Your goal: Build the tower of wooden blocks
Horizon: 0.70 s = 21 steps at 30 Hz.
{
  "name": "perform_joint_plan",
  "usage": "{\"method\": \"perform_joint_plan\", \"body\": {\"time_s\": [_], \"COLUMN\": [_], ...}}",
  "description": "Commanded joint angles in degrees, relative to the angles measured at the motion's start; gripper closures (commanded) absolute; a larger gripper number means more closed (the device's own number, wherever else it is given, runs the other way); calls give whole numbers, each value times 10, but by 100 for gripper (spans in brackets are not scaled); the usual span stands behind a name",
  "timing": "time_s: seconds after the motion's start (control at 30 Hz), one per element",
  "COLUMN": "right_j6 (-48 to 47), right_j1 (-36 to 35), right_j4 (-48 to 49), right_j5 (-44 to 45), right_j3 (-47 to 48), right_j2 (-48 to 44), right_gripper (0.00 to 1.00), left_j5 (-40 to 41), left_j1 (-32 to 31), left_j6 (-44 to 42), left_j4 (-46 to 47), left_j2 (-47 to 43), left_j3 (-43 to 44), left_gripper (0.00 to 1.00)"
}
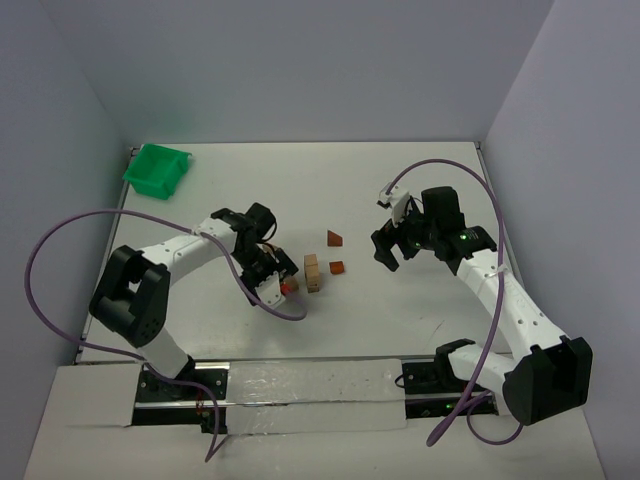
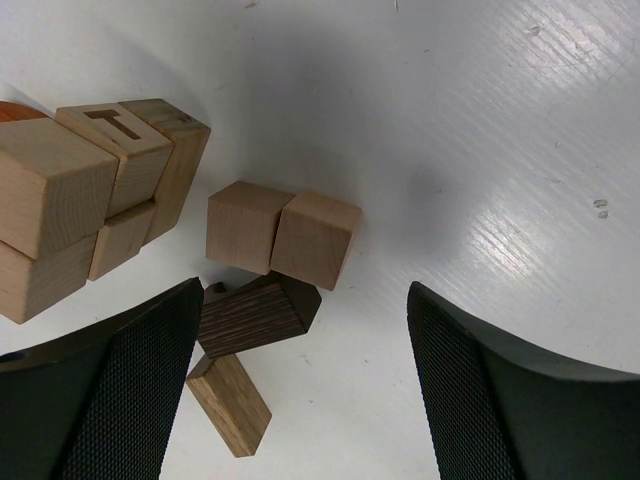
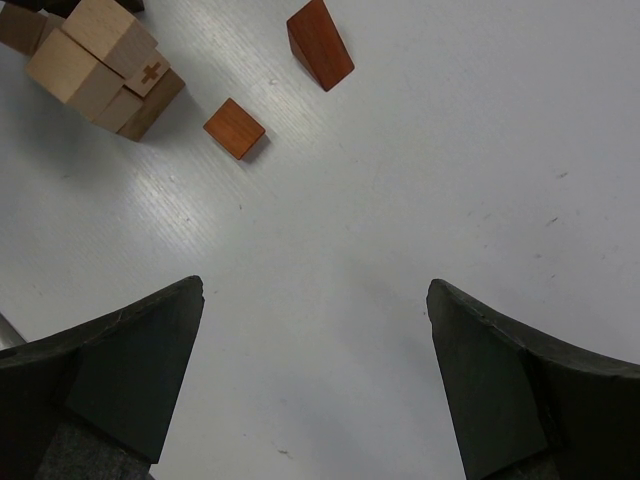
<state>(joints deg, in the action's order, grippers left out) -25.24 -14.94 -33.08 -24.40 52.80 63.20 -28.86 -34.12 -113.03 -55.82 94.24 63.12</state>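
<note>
Left gripper [image 2: 305,300] wide and empty over loose wood blocks [image 2: 280,235] mid-worktop [image 2: 500,150]; a skewed close could topple the tower [image 2: 100,190] just beside.

Left wrist view: one mark was legible. In the stack of blocks [image 2: 70,190] at upper left, a tan block [image 2: 120,160] carried a dark brown T-shaped sign on its upward face, sunk slightly into the wood and skewed with the tilt of that face. Right wrist view: the same stack sat at upper left, and a brownish block [image 3: 152,82] in it showed a small dark plus sign on the face turned toward the camera. Whether the two marks were one and the same could not be told. In the top view the stack was too small for any mark to be read.
</note>
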Motion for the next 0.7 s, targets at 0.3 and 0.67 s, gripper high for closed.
{"method": "perform_joint_plan", "body": {"time_s": [0.3, 0.67], "right_j6": [-7, -12], "right_j1": [4, 4], "right_j4": [5, 3], "right_j5": [8, 13], "right_j3": [-5, -8], "right_j2": [7, 5], "right_gripper": [0, 0], "left_j5": [-11, -11], "left_j1": [-19, -27], "left_j6": [-202, -218], "left_j4": [19, 17], "left_j2": [23, 40], "left_j3": [33, 42], "left_gripper": [11, 11]}}
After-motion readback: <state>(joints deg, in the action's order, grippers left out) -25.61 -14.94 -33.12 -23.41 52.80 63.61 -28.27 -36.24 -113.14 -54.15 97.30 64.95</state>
